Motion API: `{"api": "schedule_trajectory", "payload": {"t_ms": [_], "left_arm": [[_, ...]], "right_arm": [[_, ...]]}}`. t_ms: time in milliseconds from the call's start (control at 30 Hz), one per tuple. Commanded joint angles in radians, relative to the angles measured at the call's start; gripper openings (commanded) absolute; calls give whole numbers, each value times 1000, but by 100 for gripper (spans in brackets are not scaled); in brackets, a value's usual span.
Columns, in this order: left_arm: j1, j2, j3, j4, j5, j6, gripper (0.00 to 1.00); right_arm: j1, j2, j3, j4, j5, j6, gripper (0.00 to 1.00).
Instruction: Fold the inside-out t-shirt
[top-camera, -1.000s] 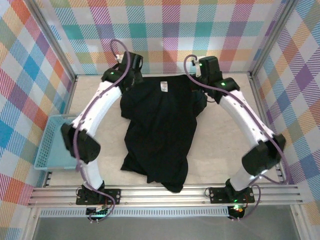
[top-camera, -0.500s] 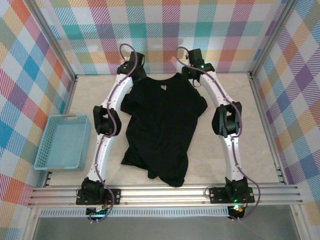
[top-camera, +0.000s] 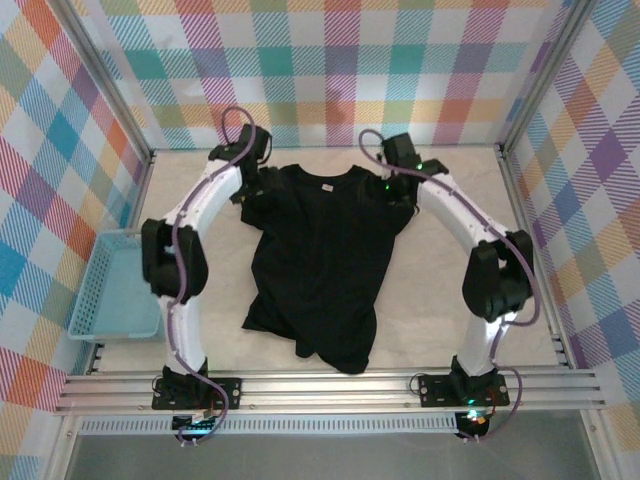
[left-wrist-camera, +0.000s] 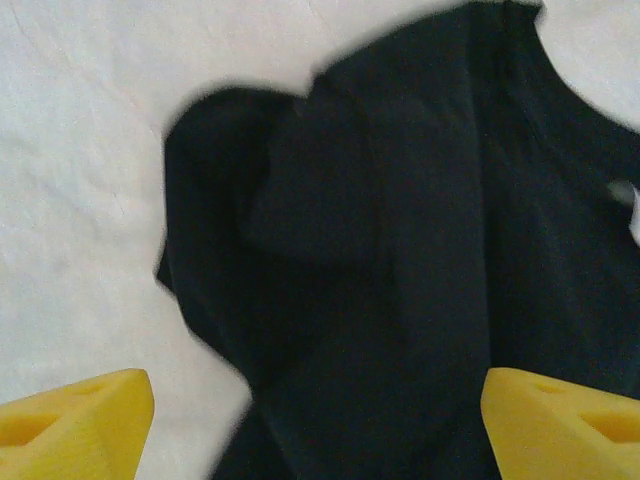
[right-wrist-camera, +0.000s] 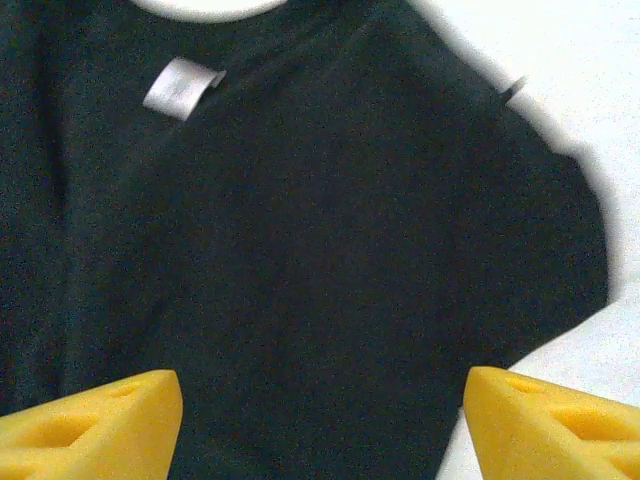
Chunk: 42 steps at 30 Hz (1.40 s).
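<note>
T-shirt (top-camera: 320, 260) beneath left tool (left-wrist-camera: 318, 430), right tool (right-wrist-camera: 320, 430)

- The inside-out t-shirt (top-camera: 320, 255) lies spread over the middle of the table (top-camera: 430, 280), from the far edge nearly to the near rail; bare strips stay open on both sides of it.
- A blue basket (top-camera: 105, 295) sits at the left edge just beside the left arm (top-camera: 200, 210), narrowing that strip.
- Checked walls (top-camera: 60, 150) close off the left, far and right sides.
- The left tool (left-wrist-camera: 318, 430) and right tool (right-wrist-camera: 320, 420) hang over the shirt's shoulders, fingers spread wide, apparently with nothing between them.
</note>
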<state>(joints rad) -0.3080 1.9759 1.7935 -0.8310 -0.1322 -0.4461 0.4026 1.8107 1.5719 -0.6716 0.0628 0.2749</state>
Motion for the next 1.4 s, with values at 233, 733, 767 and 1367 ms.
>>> {"api": "schedule_trajectory", "payload": {"t_ms": [233,733,767,1367], "left_arm": [[-102,-80,-366,253,111,-69,82],[-100,244,-112,253,144,-109,80],[-100,260,-78,240,141,-107,80],[-243,-420,-657,211,-56,-97,87]], "right_arm": [[17,83,-208,90,-76,163,77],[-180,402,123,34,-71,183,76],[-188,417,159,23,-65,171,76],[75,-209,-419,12,-31,132,76]]}}
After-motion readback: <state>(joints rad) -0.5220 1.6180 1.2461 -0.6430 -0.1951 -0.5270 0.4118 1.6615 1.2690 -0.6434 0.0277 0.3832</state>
